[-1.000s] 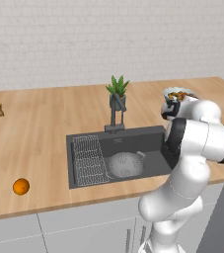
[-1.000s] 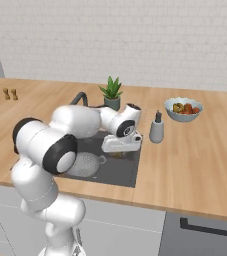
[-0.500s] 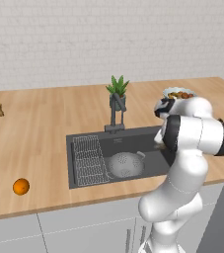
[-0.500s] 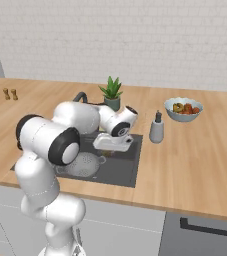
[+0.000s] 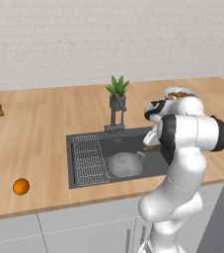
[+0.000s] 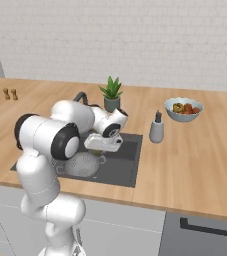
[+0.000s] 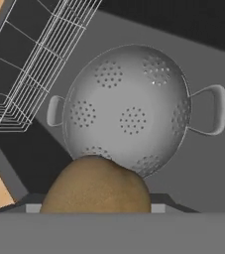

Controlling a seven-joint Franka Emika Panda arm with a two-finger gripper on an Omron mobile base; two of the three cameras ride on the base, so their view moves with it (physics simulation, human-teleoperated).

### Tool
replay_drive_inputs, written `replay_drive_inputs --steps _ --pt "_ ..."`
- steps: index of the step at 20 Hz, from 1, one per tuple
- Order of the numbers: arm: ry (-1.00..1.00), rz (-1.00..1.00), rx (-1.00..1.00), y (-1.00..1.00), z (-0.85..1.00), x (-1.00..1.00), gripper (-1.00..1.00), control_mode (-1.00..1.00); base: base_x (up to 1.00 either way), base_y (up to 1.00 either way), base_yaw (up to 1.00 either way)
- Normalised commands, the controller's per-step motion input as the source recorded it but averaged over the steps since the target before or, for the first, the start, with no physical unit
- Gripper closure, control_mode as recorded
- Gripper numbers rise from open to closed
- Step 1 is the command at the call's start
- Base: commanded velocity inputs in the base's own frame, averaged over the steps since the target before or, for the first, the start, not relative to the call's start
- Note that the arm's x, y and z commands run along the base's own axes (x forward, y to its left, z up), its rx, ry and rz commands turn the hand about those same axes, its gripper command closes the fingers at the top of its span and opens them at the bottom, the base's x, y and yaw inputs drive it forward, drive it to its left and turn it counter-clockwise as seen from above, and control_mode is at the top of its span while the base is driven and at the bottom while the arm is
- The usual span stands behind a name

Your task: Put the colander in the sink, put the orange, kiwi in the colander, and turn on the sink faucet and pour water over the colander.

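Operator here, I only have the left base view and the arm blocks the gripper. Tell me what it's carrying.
Observer: The hand view shows the kiwi held between the fingertips, brown-green and oval.
Operator: Tell me what lies under it.
Observer: The colander sits in the sink below the gripper, empty, with both loop handles showing.
Operator: Report what stands right of the basin, behind the arm.
Observer: The right base view shows a small grey bottle on the counter, with the fruit bowl further back.
Operator: And the orange?
Observer: On the counter at your left, not yet in the colander.
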Motion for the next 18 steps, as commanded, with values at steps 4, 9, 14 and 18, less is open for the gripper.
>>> replay_drive_inputs --steps 4,9,14,18 --pt "-0.01 -0.04 -0.1 0.39 -0.26 0.11 1.0 -1.0 0.0 0.0 0.0" --pt "0.0 -0.05 -0.08 0.3 -0.35 0.22 1.0 -1.0 0.0 0.0 0.0" --pt "0.0 0.0 0.0 0.24 -0.49 0.12 1.0 -1.0 0.0 0.0 0.0" --pt "0.0 0.0 0.0 0.1 -0.35 0.22 1.0 -1.0 0.0 0.0 0.0"
